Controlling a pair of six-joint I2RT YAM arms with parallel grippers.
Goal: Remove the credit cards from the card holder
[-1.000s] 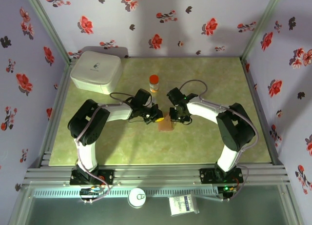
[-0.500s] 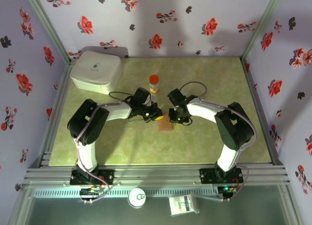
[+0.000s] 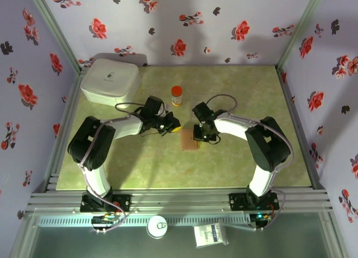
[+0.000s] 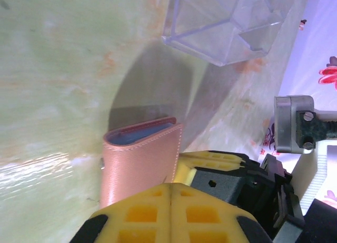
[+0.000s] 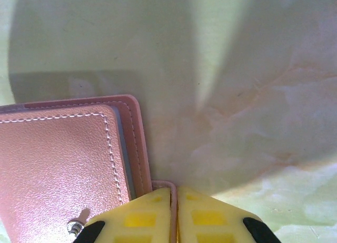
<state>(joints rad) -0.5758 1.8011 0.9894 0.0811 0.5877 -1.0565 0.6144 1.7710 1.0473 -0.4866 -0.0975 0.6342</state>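
The reddish-brown card holder lies closed on the surface, so opening it looks like the step in hand. The right end effector pinches a thin leather tab at its edge, and the left end effector, pressed together on nothing, sits just beside it. Next, the flap likely needs peeling up while the body is held down, to reach the credit cards.

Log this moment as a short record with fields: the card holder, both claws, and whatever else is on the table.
card holder: folded shut, lying on the green table, clasp face up
right claw: shut on a thin edge flap of the card holder
left claw: shut, holding nothing, beside the card holder and apart from it
stage: card holder not yet opened
other items: small orange-capped bottle; white box at the far left corner
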